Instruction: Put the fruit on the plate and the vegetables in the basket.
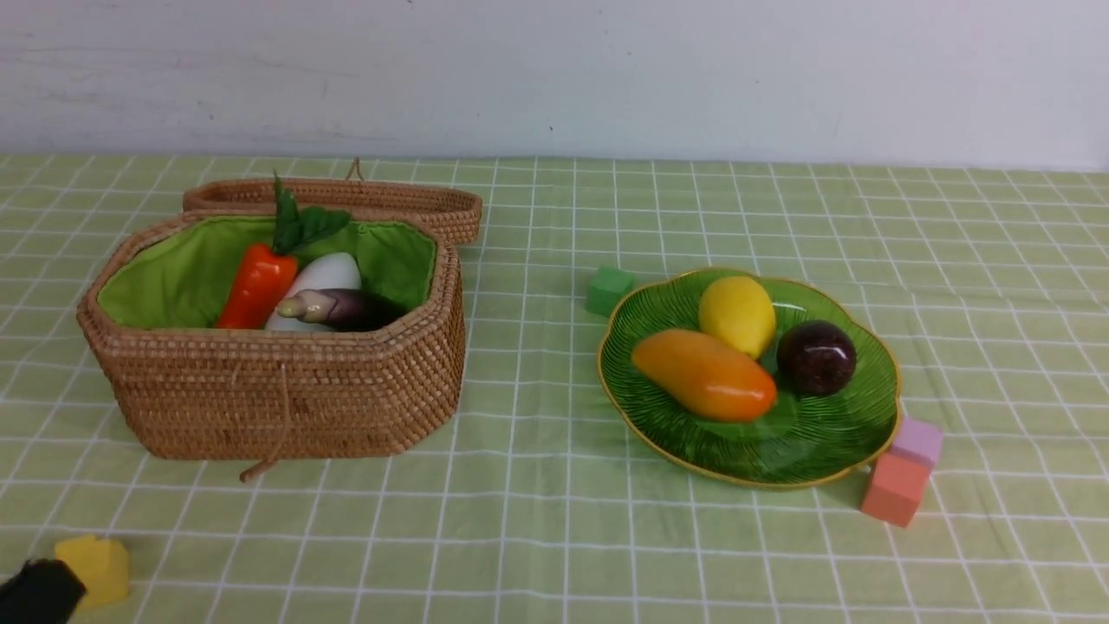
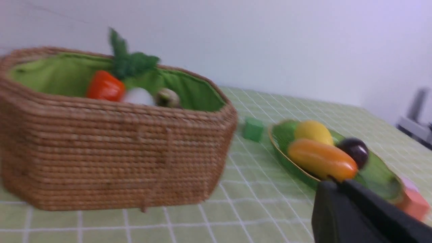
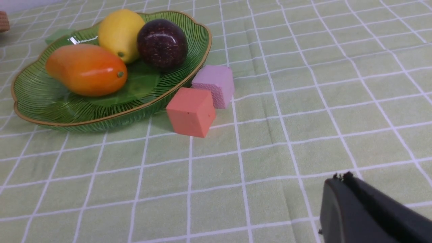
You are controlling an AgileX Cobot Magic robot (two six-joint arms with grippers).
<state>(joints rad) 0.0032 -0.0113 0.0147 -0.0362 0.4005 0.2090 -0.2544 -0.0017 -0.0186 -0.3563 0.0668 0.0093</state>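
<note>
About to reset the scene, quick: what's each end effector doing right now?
Left end effector: closed, holding nothing.
Right end effector: closed, holding nothing.

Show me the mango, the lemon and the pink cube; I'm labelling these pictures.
mango (image 1: 703, 375), front view, middle of its orange body
lemon (image 1: 737, 315), front view, centre of its yellow skin
pink cube (image 3: 214, 84), right wrist view, its textured side face

L gripper (image 1: 39, 592) shows only as a black tip at the front view's lower-left corner, low and pulled back (rest of arm out of frame). Jaws closed, nothing between them. R gripper (image 3: 341, 179) appears only in its wrist cam, prob. closed too, empty, hanging about a hand's width above the tabletop.
</note>
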